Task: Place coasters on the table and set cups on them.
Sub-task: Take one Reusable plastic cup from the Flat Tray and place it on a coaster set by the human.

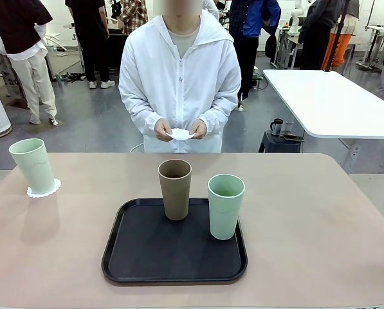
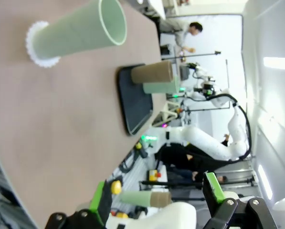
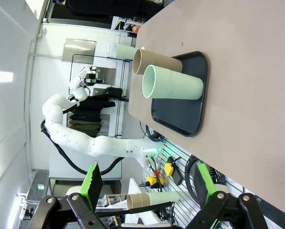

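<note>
Left tool (image 2: 155,188): released, green-padded fingers wide apart, nothing between them. The table (image 1: 320,232) lies ahead of it, and it touches no cup. Right tool (image 3: 148,177): also released, fingers spread, nothing held, well back from the cups.

Front view: first mint cup (image 1: 32,166) stands upright on a coaster (image 1: 45,189) at the table's far left. The lacy white rim shows around the cup's base. In the left wrist view this is the nearest cup, and the coaster edge is clear under it.

Black tray (image 1: 134,257) sits mid-table, toward the robot's side. Brown cup (image 1: 175,189) is upright at the tray's far edge, roughly centred. Second mint cup (image 1: 226,206) is upright on the tray's right part, slightly nearer the camera than the brown cup. The two are close, with a gap between them in the front view. Both stand directly on the tray surface. In the right wrist view the second mint cup is in front and partly covers the brown cup.

A person in a white jacket stands at the far side, facing the table. The person's hands (image 1: 163,131) hold a second coaster (image 1: 181,134) between them at waist height, just beyond the table's far edge and clear of its surface.

Background: a white table (image 1: 327,103) to the right rear, a small dark mug (image 1: 276,126) on a low stand beside it.
</note>
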Tool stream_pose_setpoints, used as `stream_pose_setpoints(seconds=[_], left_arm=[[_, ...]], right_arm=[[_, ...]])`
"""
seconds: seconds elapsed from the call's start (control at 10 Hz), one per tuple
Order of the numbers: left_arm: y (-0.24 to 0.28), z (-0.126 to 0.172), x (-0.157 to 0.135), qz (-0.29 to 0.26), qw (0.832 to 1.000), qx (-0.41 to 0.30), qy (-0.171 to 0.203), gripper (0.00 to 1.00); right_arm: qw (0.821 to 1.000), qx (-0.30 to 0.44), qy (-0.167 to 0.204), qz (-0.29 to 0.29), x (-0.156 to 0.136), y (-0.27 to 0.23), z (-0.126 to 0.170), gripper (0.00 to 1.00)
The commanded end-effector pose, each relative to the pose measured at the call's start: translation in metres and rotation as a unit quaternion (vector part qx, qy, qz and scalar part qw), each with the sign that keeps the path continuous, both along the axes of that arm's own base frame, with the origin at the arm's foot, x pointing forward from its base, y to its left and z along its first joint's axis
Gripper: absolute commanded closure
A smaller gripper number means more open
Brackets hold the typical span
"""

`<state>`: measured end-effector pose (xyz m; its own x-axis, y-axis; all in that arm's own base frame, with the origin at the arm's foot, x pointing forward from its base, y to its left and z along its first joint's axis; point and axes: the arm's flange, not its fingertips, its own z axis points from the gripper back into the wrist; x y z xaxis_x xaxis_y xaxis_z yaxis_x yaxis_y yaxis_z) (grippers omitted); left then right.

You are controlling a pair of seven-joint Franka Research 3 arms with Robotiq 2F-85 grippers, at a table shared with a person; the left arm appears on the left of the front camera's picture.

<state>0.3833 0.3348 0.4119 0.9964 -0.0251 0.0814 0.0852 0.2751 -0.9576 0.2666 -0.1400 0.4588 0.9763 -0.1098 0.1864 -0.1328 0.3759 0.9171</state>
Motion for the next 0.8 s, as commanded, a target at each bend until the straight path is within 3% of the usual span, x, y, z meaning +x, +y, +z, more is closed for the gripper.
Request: stream_pose_setpoints(seconds=[0.0,0.7], left_arm=[[-0.0065,0.0076,-0.0006,0.001,1.0,0.014,-0.013,0.0],[0.0,0.0,0.0,0.0,1.0,0.0,0.0,0.0]], right_arm=[[1.0,0.007,-0.005,0.002,0.0004,0.0002,0.0004,0.0],[1.0,0.007,-0.005,0.002,0.0004,0.0002,0.0004,0.0]])
